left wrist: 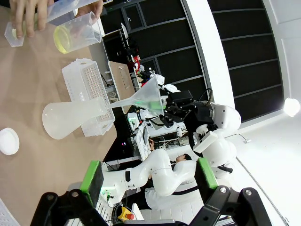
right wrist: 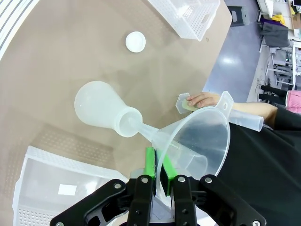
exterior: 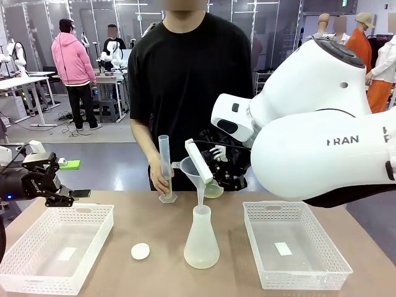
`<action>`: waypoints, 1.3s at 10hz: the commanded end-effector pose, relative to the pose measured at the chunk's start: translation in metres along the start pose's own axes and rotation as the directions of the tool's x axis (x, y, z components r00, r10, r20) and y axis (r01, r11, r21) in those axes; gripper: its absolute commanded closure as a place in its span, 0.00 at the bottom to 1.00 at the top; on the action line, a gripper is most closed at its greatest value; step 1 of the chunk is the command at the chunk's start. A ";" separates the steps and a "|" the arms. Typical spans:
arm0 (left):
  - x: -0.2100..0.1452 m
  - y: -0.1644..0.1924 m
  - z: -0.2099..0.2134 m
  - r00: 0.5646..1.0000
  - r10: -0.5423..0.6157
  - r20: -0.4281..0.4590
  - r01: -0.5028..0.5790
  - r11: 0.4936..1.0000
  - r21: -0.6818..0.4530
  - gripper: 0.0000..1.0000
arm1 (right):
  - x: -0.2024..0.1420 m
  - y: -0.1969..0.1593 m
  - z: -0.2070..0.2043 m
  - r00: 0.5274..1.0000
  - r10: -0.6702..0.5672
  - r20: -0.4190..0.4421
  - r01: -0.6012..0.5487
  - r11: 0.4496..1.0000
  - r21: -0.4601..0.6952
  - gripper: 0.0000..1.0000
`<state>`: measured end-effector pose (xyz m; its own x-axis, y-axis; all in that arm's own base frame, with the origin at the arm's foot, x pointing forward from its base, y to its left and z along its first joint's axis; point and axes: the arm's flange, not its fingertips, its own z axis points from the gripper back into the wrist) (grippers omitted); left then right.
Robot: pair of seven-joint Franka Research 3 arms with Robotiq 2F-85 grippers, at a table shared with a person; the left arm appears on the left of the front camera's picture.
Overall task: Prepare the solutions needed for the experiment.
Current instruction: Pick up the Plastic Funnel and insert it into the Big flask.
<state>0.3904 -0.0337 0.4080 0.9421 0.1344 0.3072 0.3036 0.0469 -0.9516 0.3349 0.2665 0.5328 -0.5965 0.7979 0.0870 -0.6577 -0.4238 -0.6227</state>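
My right gripper [exterior: 213, 162] is shut on the rim of a translucent funnel [exterior: 190, 166], whose stem reaches into the neck of a conical flask [exterior: 201, 240] at mid-table. The right wrist view shows the green pads [right wrist: 149, 162] pinching the funnel [right wrist: 202, 136] wall above the flask [right wrist: 101, 108]. Pale yellow solution sits in a small beaker [exterior: 214, 190] behind the funnel, and the beaker [left wrist: 75, 34] also appears in the left wrist view. The person's hand [exterior: 159, 180] holds a tall graduated cylinder [exterior: 164, 162] upright on the table. My left gripper [exterior: 60, 190] hangs open at the far left, holding nothing.
One white mesh basket [exterior: 37, 272] stands at the front left and another basket [exterior: 309, 275] at the front right. A small white round cap [exterior: 140, 250] lies between the left basket and the flask. The person stands close against the far table edge.
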 end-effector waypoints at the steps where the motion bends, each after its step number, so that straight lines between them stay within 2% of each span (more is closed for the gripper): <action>1: 0.000 -0.002 0.001 1.000 0.002 -0.008 -0.002 1.000 -0.010 0.00 | -0.006 -0.001 -0.008 1.000 0.010 -0.017 -0.010 1.000 -0.006 0.94; 5: 0.000 -0.002 0.001 1.000 0.002 -0.008 -0.002 1.000 -0.010 0.00 | -0.017 0.003 -0.026 1.000 -0.017 -0.015 0.017 0.999 0.043 0.94; 13: 0.000 -0.002 0.001 1.000 0.002 -0.008 -0.002 1.000 -0.010 0.00 | -0.021 0.024 -0.050 0.998 -0.012 0.061 0.010 0.999 0.036 0.94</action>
<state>0.3904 -0.0337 0.4080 0.9421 0.1344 0.3072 0.3036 0.0469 -0.9516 0.3507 0.2653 0.4846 -0.5803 0.8046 0.1261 -0.7076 -0.4215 -0.5671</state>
